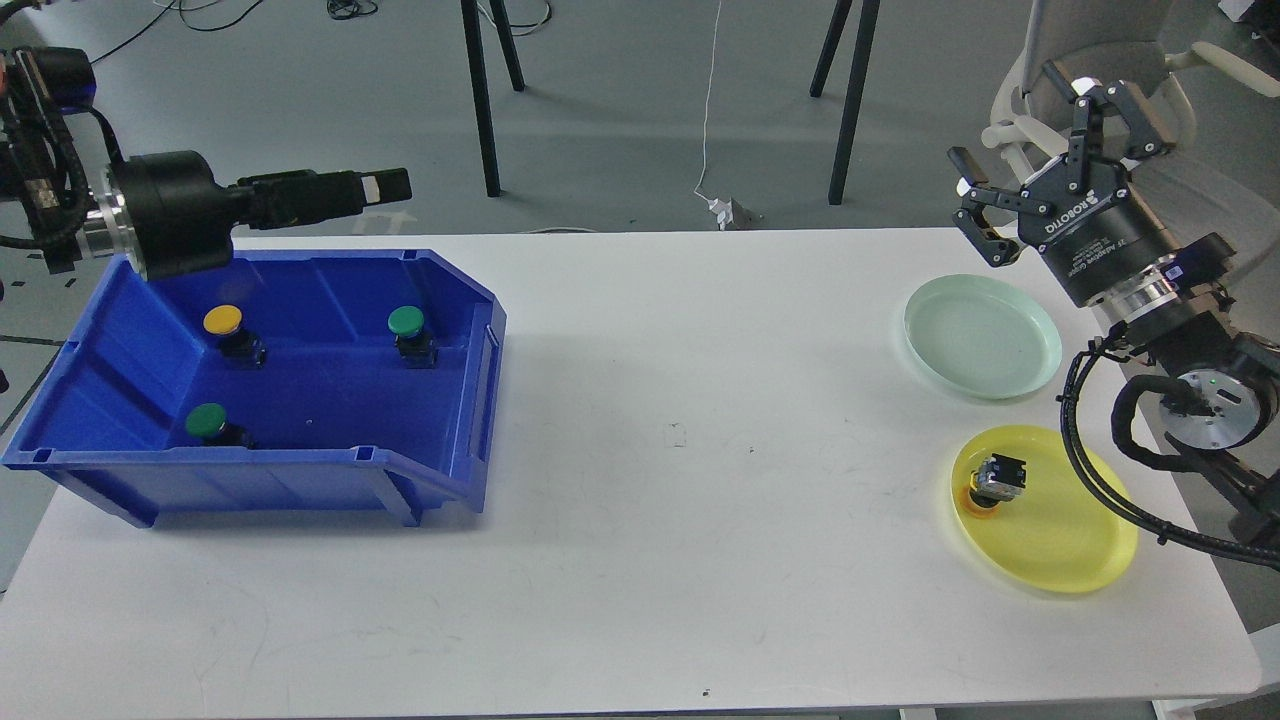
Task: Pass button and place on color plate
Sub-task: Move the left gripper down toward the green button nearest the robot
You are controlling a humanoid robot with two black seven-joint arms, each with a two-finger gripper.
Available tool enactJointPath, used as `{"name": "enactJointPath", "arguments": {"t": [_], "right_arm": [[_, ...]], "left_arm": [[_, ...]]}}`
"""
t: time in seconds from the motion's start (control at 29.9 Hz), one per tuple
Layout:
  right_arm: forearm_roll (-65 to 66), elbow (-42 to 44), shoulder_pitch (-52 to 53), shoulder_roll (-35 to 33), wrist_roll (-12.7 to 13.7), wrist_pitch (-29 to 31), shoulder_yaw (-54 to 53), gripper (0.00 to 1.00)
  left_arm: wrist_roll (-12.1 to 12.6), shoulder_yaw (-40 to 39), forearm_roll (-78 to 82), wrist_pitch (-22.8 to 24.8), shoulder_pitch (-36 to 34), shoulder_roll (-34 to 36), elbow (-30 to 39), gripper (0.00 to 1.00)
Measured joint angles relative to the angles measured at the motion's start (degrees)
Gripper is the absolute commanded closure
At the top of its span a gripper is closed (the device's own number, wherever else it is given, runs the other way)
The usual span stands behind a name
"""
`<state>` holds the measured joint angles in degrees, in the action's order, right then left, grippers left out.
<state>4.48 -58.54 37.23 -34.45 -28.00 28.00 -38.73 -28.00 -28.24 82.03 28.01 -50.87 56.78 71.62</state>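
Note:
A blue bin [470, 400] at the left holds a yellow button [222, 320] and two green buttons [406, 321] [206, 420]. Another yellow button [992, 484] lies on its side on the yellow plate [1075, 535] at the right. The pale green plate [982, 335] behind it is bare. My left gripper [385, 187] points right above the bin's back edge; it is seen side-on, so its fingers cannot be told apart. My right gripper [1015, 130] is open and empty, raised behind the green plate.
The white table [680, 480] spans the view. Its back edge runs just behind the bin and the green plate. Chair and stand legs are on the floor beyond the table.

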Motion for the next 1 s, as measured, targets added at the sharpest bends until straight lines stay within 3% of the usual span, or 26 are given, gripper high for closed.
{"name": "enactJointPath", "arguments": {"t": [0.4,1.0], "right_arm": [[0.0,1.7,-2.3,0.1,0.0,0.0,-0.2,0.04],[-0.2,1.7,-2.3,0.1,0.0,0.0,-0.3,0.04]], "left_arm": [[0.0,8.3,13.4,0.0,1.0,3.3,-3.2,0.09],[0.0,14.9,14.4,0.0,1.4,-5.4,-20.6,0.09]]}}
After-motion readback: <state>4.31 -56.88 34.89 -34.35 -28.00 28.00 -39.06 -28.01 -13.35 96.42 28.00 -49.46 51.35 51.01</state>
